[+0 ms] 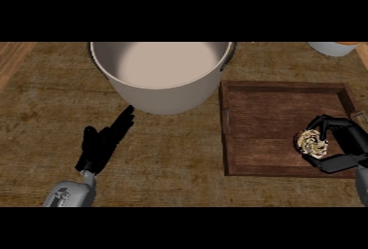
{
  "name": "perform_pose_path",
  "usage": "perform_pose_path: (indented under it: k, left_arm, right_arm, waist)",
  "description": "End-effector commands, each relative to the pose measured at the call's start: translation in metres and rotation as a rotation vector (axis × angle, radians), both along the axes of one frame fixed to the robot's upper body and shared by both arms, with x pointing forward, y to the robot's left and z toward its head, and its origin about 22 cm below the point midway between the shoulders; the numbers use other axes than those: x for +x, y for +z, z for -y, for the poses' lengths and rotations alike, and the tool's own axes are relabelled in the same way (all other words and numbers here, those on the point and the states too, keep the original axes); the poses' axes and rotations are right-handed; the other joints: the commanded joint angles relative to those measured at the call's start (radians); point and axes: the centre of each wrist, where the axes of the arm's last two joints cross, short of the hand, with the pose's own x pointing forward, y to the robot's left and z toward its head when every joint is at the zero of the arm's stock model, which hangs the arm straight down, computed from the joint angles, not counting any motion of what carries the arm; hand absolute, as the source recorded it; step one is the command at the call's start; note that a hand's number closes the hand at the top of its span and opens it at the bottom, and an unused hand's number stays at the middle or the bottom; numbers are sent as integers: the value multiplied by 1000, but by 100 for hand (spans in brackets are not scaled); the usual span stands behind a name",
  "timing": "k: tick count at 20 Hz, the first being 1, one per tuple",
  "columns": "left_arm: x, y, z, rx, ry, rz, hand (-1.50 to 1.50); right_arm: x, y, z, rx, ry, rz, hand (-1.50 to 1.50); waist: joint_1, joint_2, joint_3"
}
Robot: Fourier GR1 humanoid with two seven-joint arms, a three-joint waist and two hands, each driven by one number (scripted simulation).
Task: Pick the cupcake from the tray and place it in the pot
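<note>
Left robot hand (101,143) flat, fingers straight toward pot (164,78); right robot hand (338,143) curled around cupcake (312,142) over tray (273,116)

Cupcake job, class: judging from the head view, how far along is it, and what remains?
Done: the right robot hand has curled round the cupcake. In hand: the cupcake sits over the tray, not carried off. Left: move it to the pot, which shows nothing inside. The left robot hand rests open beside the pot.

No readable text, label, brand, number or sign appears on anything in view.
</note>
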Motion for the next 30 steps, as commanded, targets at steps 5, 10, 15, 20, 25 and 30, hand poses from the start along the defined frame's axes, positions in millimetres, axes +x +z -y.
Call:
perform_pose_path:
  k: [5, 10, 15, 20, 25, 30]
  left_arm:
    - [7, 3, -3, -8, 7, -15, 0]
    - [-7, -9, 0, -15, 16, -28, 0]
    - [-6, -15, -11, 3, 45, -30, 0]
    - [-17, -22, -16, -5, 56, -36, 0]
    - [-4, -4, -22, 8, 70, -38, 0]
    - [-20, -13, -10, 11, 55, -21, 0]
  right_arm:
    - [85, 26, -44, -22, 187, 121, 150]
    - [110, 55, -41, -113, 193, 214, 150]
    - [128, 73, -71, -226, 217, 328, 150]
    - [152, 122, -96, -285, 182, 376, 150]
    - [165, 161, -131, -379, 190, 385, 150]
    - [172, 192, -195, -446, 230, 374, 150]
  waist:
    - [-3, 9, 17]
    - [-24, 3, 15]
    - [-44, -3, 14]
    - [-52, -8, 13]
    - [-55, -9, 13]
    - [-51, -11, 13]
